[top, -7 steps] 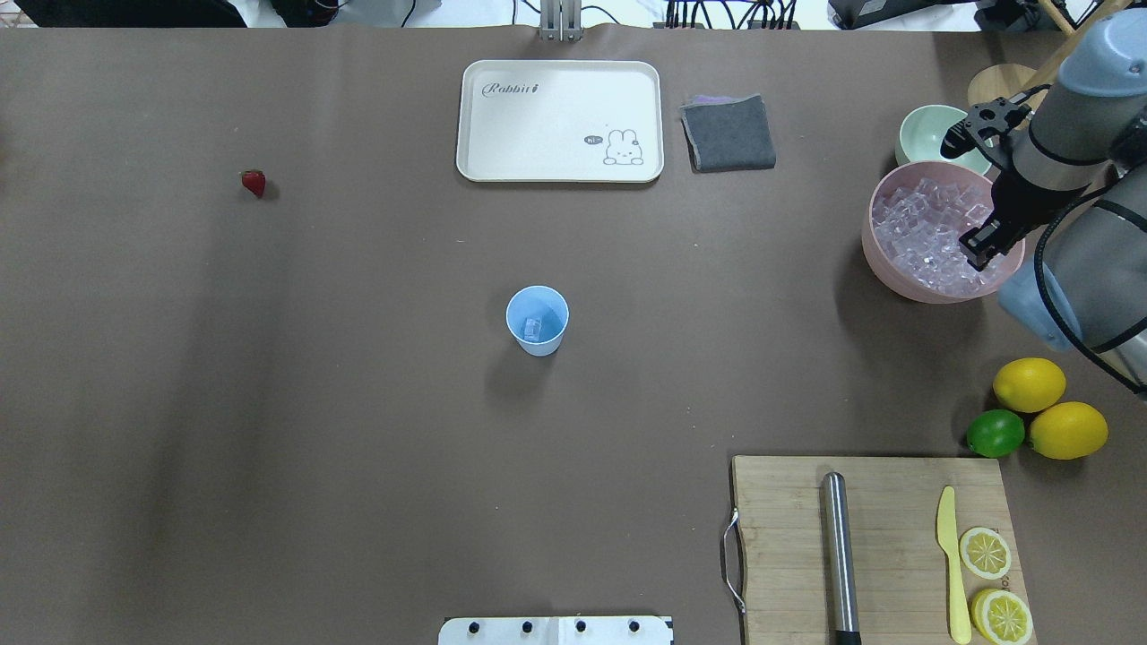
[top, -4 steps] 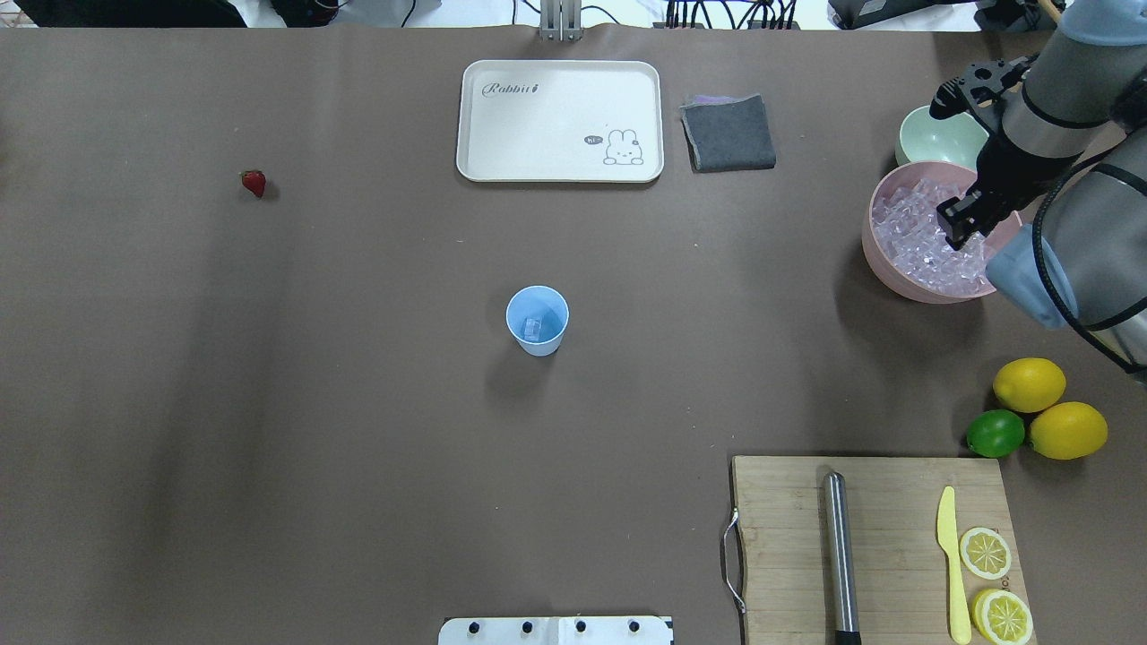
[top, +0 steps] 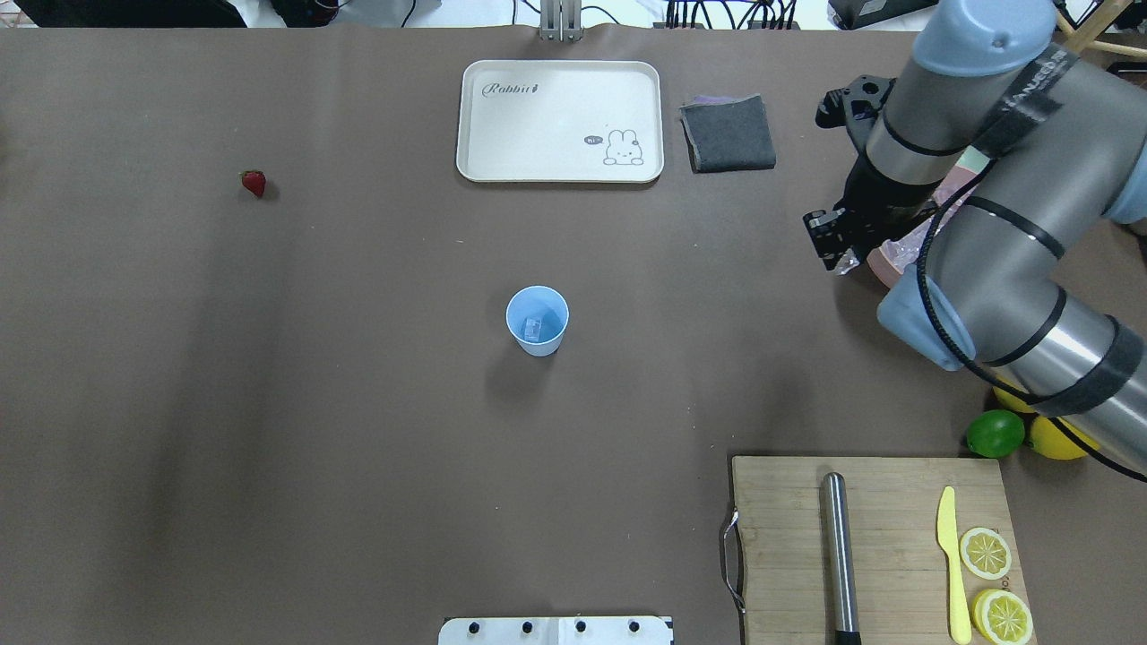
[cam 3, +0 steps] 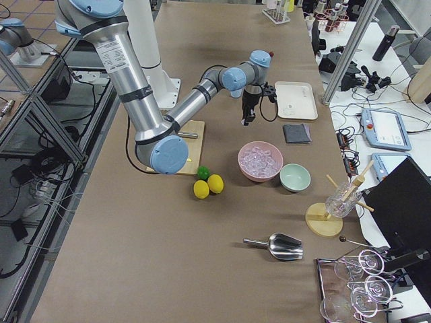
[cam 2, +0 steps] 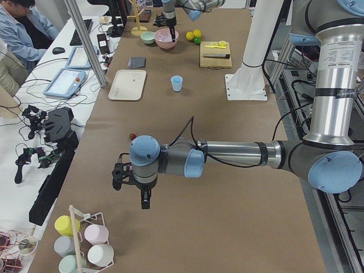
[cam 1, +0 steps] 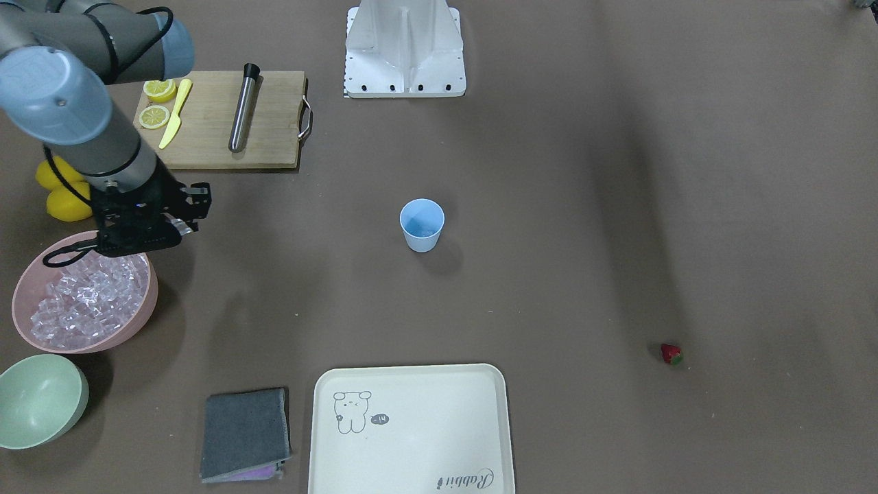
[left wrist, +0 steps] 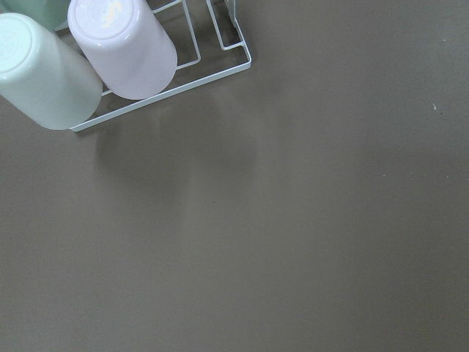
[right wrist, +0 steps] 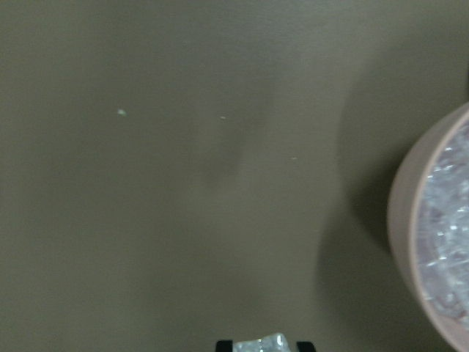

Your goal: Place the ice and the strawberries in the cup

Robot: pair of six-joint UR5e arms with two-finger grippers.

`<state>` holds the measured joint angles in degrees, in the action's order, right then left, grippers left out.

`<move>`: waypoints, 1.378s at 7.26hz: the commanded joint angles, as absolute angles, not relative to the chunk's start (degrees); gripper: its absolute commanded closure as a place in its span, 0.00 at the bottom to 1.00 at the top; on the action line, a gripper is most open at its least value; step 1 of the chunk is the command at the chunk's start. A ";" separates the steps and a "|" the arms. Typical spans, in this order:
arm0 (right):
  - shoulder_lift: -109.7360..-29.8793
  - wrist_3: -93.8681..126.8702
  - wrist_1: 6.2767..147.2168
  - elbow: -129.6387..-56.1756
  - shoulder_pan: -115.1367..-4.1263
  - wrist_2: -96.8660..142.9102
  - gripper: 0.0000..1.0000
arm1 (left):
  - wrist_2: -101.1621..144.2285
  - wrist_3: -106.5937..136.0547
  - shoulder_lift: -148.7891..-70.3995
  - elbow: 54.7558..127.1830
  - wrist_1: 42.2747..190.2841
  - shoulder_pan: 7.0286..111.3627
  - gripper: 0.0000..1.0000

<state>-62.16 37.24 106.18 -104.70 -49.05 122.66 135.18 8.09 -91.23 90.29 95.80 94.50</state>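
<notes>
One cup (cam 1: 422, 225): front view, upright at mid-table, well apart from all else.
Ice (cam 1: 89, 298): same view, heaped in the pink bowl (cam 1: 82, 347) near the table's end on the right arm's side.
Strawberry (cam 1: 671, 353): same view, alone on bare table, far from the cup, on the left arm's side.
Right gripper (cam 1: 180, 226): same view, above bare table just beside the bowl's rim, on the cup's side.
Cube (top: 532, 328): overhead view, one clear piece lying on the cup's floor.
Right arm: overhead view, covers most of the bowl; its gripper hangs between bowl and cup, close to the bowl.
Left gripper (cam 2: 143, 199): left-side view, pointing down over bare table; I cannot tell whether its fingers are apart or together.
Rack (left wrist: 183, 88): left wrist view, a wire frame with upturned cups in the upper left corner, bare table elsewhere.
Held cube (right wrist: 260, 343): right wrist view, clamped between the right gripper's fingertips at the bottom edge; the bowl's rim shows at the right edge.
</notes>
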 commanded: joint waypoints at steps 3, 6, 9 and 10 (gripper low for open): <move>-53.62 62.17 99.97 -102.93 -37.29 117.18 0.71 | 135.18 8.09 -91.23 90.18 95.80 94.48 0.03; -47.75 72.40 95.36 -95.37 -33.76 114.00 0.71 | 135.18 7.91 -91.58 90.18 95.80 94.48 0.03; -43.34 75.14 95.45 -93.52 -33.40 114.08 0.71 | 135.18 8.17 -91.67 90.44 95.80 94.48 0.03; -43.16 75.15 95.45 -93.34 -33.49 114.00 0.71 | 135.18 8.09 -91.67 90.53 95.80 94.48 0.03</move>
<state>-43.86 74.69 95.48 -93.80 -33.47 114.05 135.18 8.15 -91.65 90.45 95.80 94.48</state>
